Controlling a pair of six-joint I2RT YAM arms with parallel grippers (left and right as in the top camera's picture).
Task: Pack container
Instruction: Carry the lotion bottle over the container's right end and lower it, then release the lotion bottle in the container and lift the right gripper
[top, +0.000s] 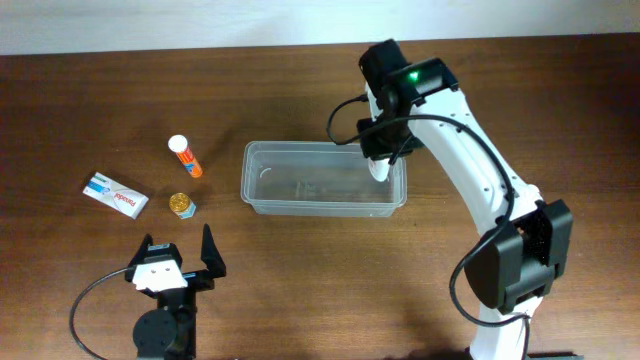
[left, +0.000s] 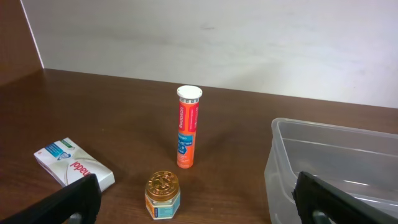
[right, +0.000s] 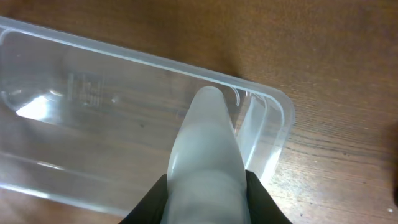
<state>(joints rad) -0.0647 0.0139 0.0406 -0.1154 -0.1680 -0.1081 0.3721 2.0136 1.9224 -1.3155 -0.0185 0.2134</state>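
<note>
Overhead: container (top: 300, 182) open side up, long axis left-right.

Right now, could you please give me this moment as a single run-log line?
left gripper open | right gripper holding white item over container | container empty | orange tube, jar, white box on table

Left arm (top: 160, 325) sits low at the near-left, folded over its base. Left gripper (top: 180, 255) is level and points away from the base, jaws spread wide with nothing between them. Right arm (top: 480, 170) reaches from its near-right base out toward table centre, wrist bent down. Right gripper (top: 380, 165) points steeply downward, fingers (right: 205, 143) closed on a white item.
</note>
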